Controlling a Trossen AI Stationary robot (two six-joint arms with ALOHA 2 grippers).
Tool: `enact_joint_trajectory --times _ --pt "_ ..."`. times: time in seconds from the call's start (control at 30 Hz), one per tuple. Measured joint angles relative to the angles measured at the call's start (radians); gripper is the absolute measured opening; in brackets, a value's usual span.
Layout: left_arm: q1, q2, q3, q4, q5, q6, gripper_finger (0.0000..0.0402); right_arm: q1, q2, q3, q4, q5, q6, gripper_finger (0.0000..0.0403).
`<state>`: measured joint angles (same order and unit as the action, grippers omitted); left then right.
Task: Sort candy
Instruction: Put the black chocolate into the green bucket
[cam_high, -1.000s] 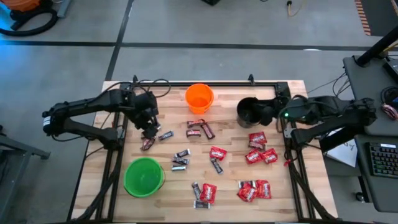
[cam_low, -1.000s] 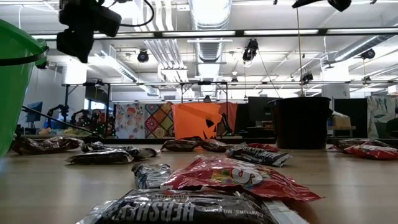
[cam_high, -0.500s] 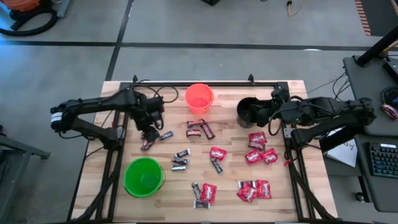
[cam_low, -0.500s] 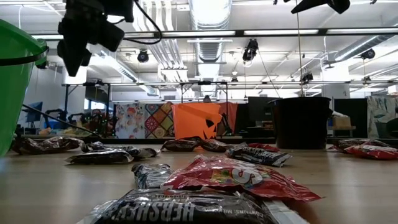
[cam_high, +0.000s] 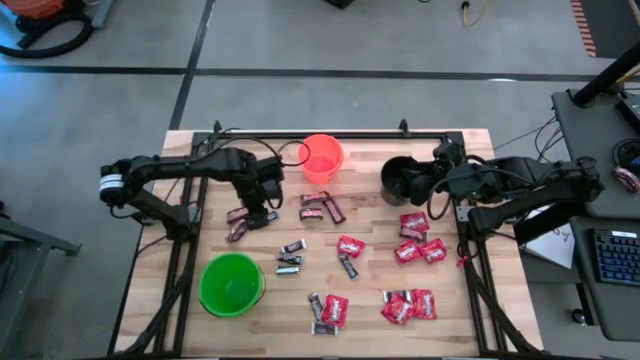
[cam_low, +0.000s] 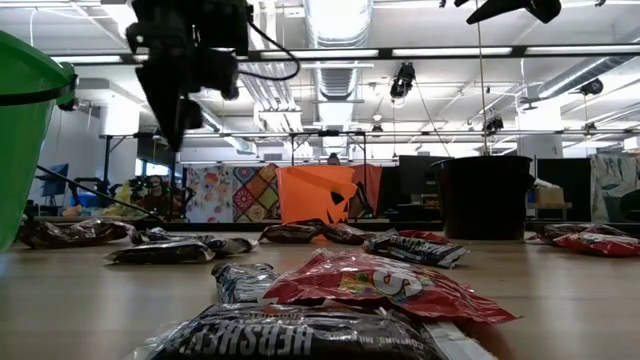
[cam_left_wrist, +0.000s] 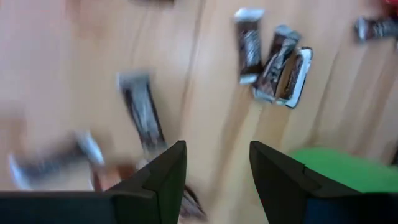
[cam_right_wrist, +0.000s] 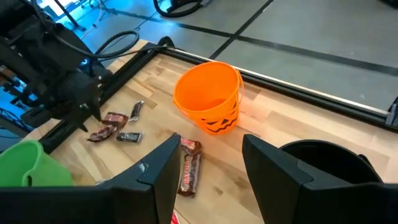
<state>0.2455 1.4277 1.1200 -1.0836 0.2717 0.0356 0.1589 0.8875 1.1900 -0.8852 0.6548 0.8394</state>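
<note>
Left wrist view blurred, left gripper (cam_left_wrist: 214, 163) parted, empty, candy (cam_left_wrist: 142, 112) smeared, right gripper (cam_right_wrist: 208, 158) parted, empty

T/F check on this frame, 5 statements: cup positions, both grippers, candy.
1. The green cup stands at the table's near-left part in the high view. True.
2. The left gripper holds a red packet. False: its fingers are open and empty, over the dark bars on the left.
3. The orange cup lies tipped on its side. False: it stands upright, mouth up.
4. The right gripper is open, beside the black cup. True.
5. Red packets lie mostly on the right half of the table. True.
</note>
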Motion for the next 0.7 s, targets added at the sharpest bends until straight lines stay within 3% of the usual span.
enact_joint_trajectory --times 0.07,0.2,0.47,0.7 --pt "0.000 -0.016 -0.036 0.095 0.003 0.101 0.0160 0.000 0.000 0.000 0.000 0.000 -0.001 0.0166" --pt "0.002 -0.035 -0.139 0.245 -0.028 0.126 0.0160 0.000 -0.001 0.000 0.000 -0.001 -0.002 0.0166" --pt "0.002 -0.035 -0.318 0.378 -0.135 0.020 0.0160 0.000 0.005 -0.001 -0.001 -0.002 -0.014 0.0166" --pt "0.003 -0.023 -0.366 0.427 -0.185 -0.042 0.0158 0.000 0.005 -0.001 -0.002 -0.002 -0.028 0.0166"
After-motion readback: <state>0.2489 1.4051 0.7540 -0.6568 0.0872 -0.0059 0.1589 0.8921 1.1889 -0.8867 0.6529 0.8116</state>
